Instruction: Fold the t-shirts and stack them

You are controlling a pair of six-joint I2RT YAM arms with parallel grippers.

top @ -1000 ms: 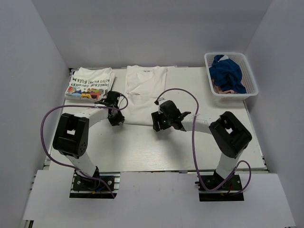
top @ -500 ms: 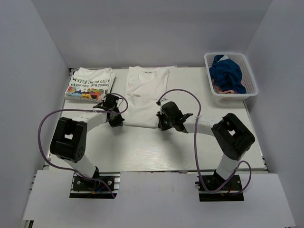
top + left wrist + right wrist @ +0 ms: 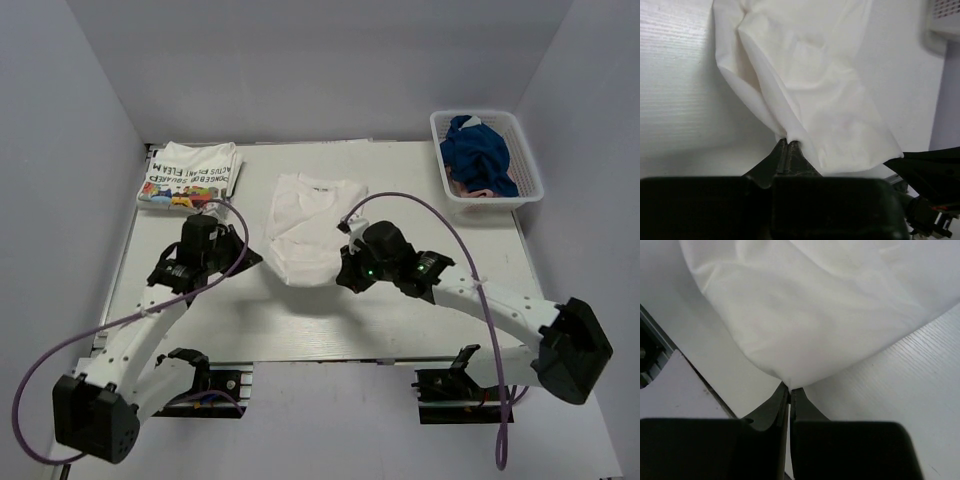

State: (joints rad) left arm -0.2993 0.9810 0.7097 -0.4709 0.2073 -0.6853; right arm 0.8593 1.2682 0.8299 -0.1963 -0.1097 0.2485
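A plain white t-shirt (image 3: 312, 212) lies mid-table, its near hem raised off the table and sagging between my two grippers. My left gripper (image 3: 256, 257) is shut on the hem's left corner; in the left wrist view the cloth (image 3: 810, 85) is pinched at the fingertips (image 3: 788, 142). My right gripper (image 3: 343, 277) is shut on the right corner, where the fabric (image 3: 815, 305) comes to a point at the tips (image 3: 790, 387). A second t-shirt (image 3: 190, 174), folded, with black lettering and a colour graphic, rests at the far left.
A white mesh basket (image 3: 527, 158) holding blue cloth (image 3: 478, 152) stands at the far right; its corner (image 3: 945, 20) shows in the left wrist view. Purple cables loop from both arms. White walls enclose the table on three sides.
Both grippers have shut on the white t-shirt's near hem and drawn it up and toward the near edge. The shirt has bunched shorter, and both arms have swung outward.
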